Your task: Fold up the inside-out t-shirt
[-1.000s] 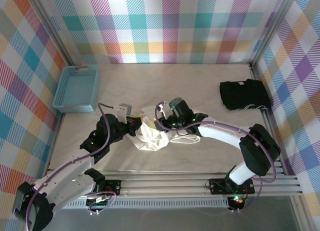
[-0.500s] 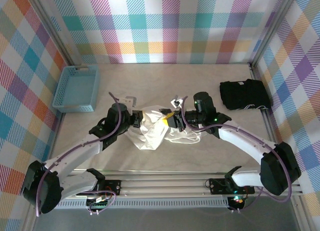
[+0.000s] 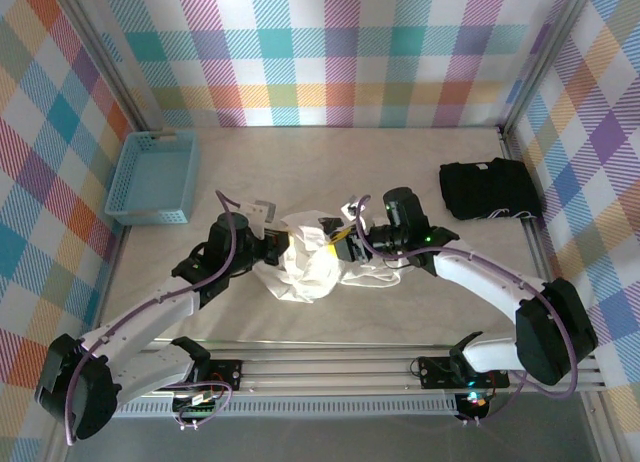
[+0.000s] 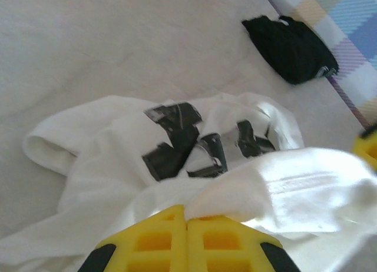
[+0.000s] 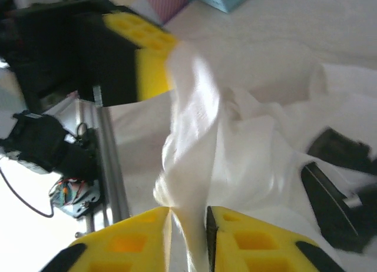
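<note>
The left gripper (image 3: 272,250) is fully closed. Its yellow fingers (image 4: 159,239) pinch a fold of the inside-out t-shirt (image 3: 305,270) right at their tips. The right gripper (image 3: 341,244) faces it from close by. Its jaws stand a narrow gap apart with a twisted strand of the shirt running between them, and whether they press it cannot be told. The shirt sits bunched between and under the two grippers, one stretch raised from one to the other. The rest lies crumpled on the table (image 3: 330,167), with a black print (image 4: 177,136) showing and a rolled edge (image 4: 44,145) off to the left of the left fingertips.

Beyond both grippers, bare tabletop runs to the checked back wall (image 3: 340,52). Behind them, a metal rail (image 3: 400,367) marks the near edge. A blue basket (image 3: 155,177) sits well off to the left gripper's left, against the side wall. A black folded garment (image 3: 488,189) lies well off to the right gripper's right, near the opposite wall. Both are well apart from the shirt.

Counted: two grippers, one white shirt, one basket, one black garment.
</note>
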### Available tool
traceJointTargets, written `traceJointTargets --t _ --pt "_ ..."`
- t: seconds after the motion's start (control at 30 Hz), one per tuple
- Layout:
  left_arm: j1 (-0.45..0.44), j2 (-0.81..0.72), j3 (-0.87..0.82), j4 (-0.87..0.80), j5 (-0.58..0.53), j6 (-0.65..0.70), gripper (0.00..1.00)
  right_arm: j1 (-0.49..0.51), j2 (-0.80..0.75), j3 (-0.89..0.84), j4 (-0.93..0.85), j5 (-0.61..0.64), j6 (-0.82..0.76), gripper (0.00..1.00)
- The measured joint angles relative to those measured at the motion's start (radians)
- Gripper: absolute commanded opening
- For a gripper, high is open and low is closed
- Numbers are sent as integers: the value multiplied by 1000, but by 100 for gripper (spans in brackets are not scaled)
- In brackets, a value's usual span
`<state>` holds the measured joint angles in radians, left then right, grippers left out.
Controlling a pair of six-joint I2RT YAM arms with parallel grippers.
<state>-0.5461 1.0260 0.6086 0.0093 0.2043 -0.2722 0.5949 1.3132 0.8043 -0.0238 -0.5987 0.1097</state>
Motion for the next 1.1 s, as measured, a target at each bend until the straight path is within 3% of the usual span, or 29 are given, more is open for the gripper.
traceJointTargets --t 0.17,0.27,0.5,0.73,0.93,1.1 --pt "0 0 -32 -1 59 -1 0 0 -30 -14 -112 230 -2 37" --pt "0 -1 -32 0 65 -1 0 3 -66 -26 -133 291 -15 43" --pt "0 0 -31 0 64 -1 0 85 -124 -47 -129 299 -98 46" --pt "0 0 -30 0 64 -1 0 126 -28 -1 -135 281 -181 47" --pt "0 2 -30 0 64 -3 0 127 34 56 -135 235 -229 54" --pt "0 2 -29 -1 64 -3 0 127 77 92 -137 195 -254 52"
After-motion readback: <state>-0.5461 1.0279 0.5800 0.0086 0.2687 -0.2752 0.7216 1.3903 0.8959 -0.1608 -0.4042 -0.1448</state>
